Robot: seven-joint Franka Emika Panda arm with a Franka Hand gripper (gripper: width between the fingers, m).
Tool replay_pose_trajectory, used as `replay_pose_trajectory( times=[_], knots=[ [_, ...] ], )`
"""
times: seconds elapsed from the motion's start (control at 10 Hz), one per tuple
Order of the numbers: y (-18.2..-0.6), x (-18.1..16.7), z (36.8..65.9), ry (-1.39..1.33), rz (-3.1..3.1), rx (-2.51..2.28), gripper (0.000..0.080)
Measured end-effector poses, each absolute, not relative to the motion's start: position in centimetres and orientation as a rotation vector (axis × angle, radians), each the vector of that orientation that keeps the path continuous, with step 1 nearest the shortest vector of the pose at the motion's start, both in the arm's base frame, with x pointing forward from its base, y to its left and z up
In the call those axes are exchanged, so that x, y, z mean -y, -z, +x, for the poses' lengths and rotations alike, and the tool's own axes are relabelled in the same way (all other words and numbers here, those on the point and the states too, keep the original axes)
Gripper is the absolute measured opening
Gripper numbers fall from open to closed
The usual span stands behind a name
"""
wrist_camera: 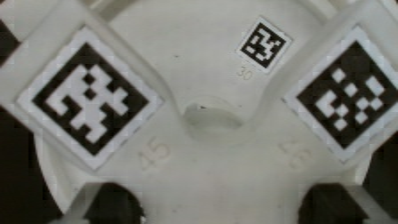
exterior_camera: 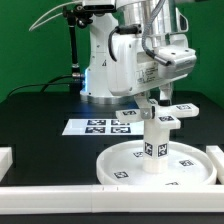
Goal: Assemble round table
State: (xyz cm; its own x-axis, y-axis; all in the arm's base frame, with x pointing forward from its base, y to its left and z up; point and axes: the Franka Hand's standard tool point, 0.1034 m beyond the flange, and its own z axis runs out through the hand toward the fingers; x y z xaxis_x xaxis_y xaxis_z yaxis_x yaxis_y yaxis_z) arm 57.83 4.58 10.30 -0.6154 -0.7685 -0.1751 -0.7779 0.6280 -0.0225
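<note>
Leg [exterior_camera: 156,147] upright on disc [exterior_camera: 125,165], base [exterior_camera: 162,114] atop.

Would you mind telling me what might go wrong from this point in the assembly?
The cross-shaped base piece sits atop the leg; a tilt could jam the joint. The leg stands upright on the round disc, so side force might topple it. The end effector hovers close; whether it grips is unclear, so the piece might slip.

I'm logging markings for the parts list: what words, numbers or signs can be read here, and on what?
No words are readable.
Cross-shaped base piece: black-and-white square tags with small, faint numbers beside them, no letters.
Leg and round disc: the same kind of tags, too small to make out.
Marker board: tags only.
</note>
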Motion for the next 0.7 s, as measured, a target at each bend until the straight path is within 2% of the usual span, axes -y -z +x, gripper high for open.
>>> replay_pose_trajectory(
  times=[0.2,0.3,0.4,0.6,0.7],
  knots=[
    [-10.2,-4.6,57.8,-0.076,-1.346,-2.649,0.0443],
    [-10.4,-4.8,57.7,-0.087,-1.360,-2.644,0.0586],
    [-11.3,-5.2,57.7,-0.119,-1.384,-2.628,0.0632],
    [-13.4,-5.8,58.1,-0.129,-1.386,-2.589,0.0646],
    [-13.7,-6.0,58.2,-0.128,-1.387,-2.581,0.0646]
  ],
)
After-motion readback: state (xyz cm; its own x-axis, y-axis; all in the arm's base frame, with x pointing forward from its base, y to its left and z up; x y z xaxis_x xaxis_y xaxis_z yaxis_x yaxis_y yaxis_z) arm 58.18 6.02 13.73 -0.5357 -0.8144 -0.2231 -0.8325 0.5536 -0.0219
